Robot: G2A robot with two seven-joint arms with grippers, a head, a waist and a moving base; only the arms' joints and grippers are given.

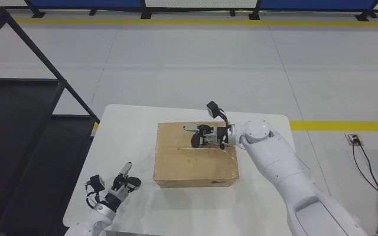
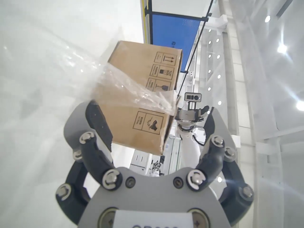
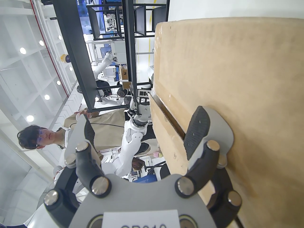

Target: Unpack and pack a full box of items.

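Midway on the table sits the closed cardboard box; stiff, likely heavy if full; pry at the top seam, where the right gripper gapes, seemingly touching; left gripper likewise spread, near-left.

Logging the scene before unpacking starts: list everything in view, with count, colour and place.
box: one, brown cardboard, flaps closed, about mid-table.
clear film: one strip, transparent, crumpled across a side of the box.
table: one, white, under the box.
frame: one, black metal, on the floor beside the table.
floor lines: two, yellow, one beyond the table, one beside it.
right tool: one, grey and black, open, at the box top by the flap seam.
left tool: one, grey and black, open, by the table's near edge, apart from the box.
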